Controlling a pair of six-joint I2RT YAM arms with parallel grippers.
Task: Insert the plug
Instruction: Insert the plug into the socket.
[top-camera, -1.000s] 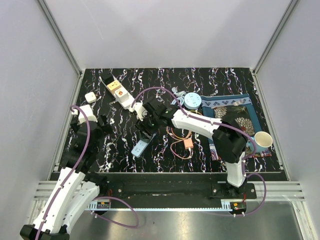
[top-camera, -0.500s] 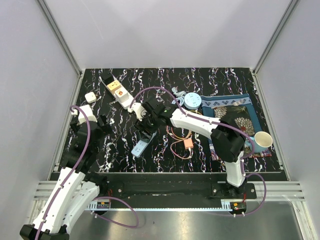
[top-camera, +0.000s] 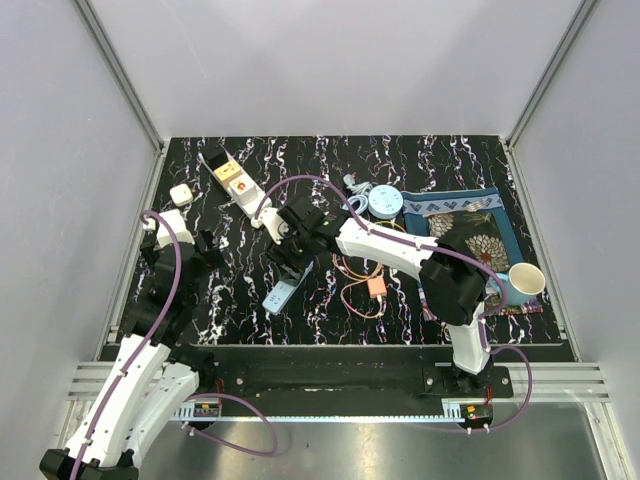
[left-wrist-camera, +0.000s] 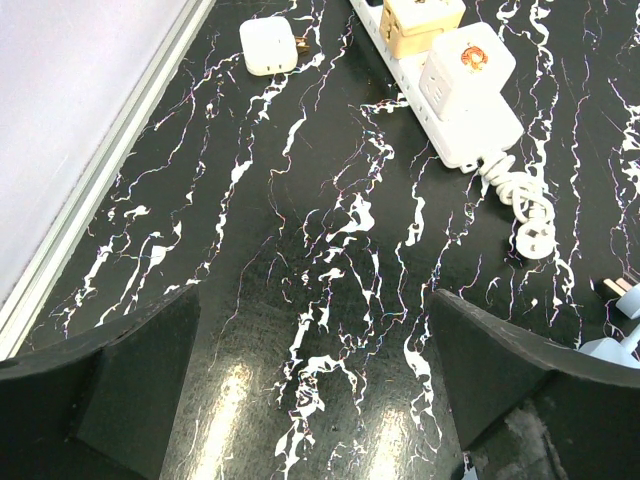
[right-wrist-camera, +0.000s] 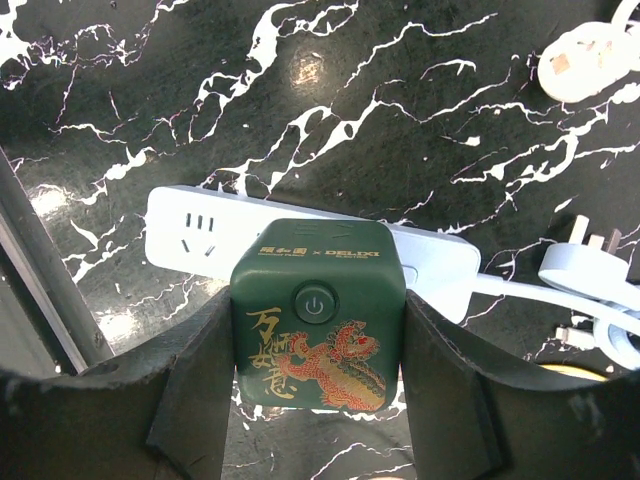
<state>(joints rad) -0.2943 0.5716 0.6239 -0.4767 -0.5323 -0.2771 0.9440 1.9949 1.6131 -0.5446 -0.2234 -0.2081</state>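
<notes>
My right gripper (right-wrist-camera: 318, 330) is shut on a dark green cube plug (right-wrist-camera: 318, 320) with a gold and red dragon and a power button. It holds the cube directly over a white power strip (right-wrist-camera: 190, 235), covering the strip's middle; one free socket shows left of the cube. I cannot tell whether the cube is seated. In the top view the right gripper (top-camera: 291, 256) is just above this pale strip (top-camera: 281, 295). My left gripper (left-wrist-camera: 315, 400) is open and empty over bare table, also at the left in the top view (top-camera: 186, 256).
A second white strip (left-wrist-camera: 470, 130) carries a yellow cube and a white cube, with its coiled cord and round plug (left-wrist-camera: 531, 240) beside it. A loose white adapter (left-wrist-camera: 268, 46) lies near the left wall. A blue round reel (top-camera: 383, 201), orange cabled connector (top-camera: 375, 286), patterned mat (top-camera: 470, 232) and cup (top-camera: 526, 279) lie right.
My right gripper with the green cube has shifted slightly left and away from the bases. The left arm has not moved.
</notes>
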